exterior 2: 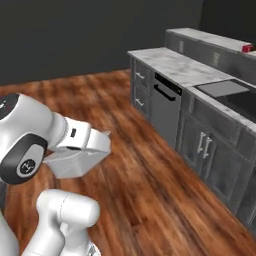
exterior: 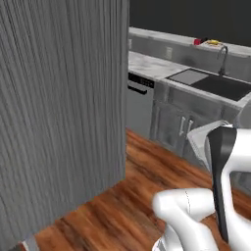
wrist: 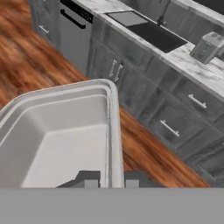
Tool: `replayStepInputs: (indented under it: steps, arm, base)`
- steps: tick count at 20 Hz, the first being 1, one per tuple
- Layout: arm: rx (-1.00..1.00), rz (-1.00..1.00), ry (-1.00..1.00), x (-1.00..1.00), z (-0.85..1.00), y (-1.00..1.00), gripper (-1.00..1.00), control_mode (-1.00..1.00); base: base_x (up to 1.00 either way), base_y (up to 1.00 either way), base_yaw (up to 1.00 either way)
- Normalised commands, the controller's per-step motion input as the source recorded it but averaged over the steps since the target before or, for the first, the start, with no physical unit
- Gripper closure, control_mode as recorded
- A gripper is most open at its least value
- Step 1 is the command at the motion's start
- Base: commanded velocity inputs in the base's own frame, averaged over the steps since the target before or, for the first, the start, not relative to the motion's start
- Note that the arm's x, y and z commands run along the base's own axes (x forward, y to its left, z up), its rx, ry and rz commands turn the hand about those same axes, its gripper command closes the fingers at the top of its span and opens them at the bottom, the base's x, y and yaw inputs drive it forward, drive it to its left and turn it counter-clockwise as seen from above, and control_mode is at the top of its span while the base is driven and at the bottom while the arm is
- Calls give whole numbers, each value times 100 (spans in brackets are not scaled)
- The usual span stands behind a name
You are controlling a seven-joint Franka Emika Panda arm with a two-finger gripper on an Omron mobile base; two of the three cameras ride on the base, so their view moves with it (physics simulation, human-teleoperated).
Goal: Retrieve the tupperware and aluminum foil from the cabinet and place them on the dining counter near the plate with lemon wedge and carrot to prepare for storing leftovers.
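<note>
The gripper [wrist: 108,178] is closed on the rim of the tupperware [wrist: 61,140], which hangs in the air above the wooden floor [exterior 2: 145,175], beside grey kitchen cabinets [wrist: 131,65].

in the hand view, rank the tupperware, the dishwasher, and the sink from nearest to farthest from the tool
1. tupperware, its rim pinched in the tool, lower left.
2. dishwasher, upper left, across the floor.
3. sink, top centre, set in the worktop beyond.
</note>
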Motion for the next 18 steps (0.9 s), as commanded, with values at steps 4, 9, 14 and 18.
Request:
replayStepInputs:
  steps: [4, 9, 14, 18]
  arm:
    - [0, 0, 0, 0, 0, 0, 100, 100]
    - [0, 0, 0, 0, 0, 0, 100, 100]
    - [0, 0, 0, 0, 0, 0, 100, 100]
    - [0, 0, 0, 0, 0, 0, 100, 100]
  base:
    - [100, -11, 4]
    - [100, -42, 28]
    - [100, -56, 54]
    - [100, -47, 63]
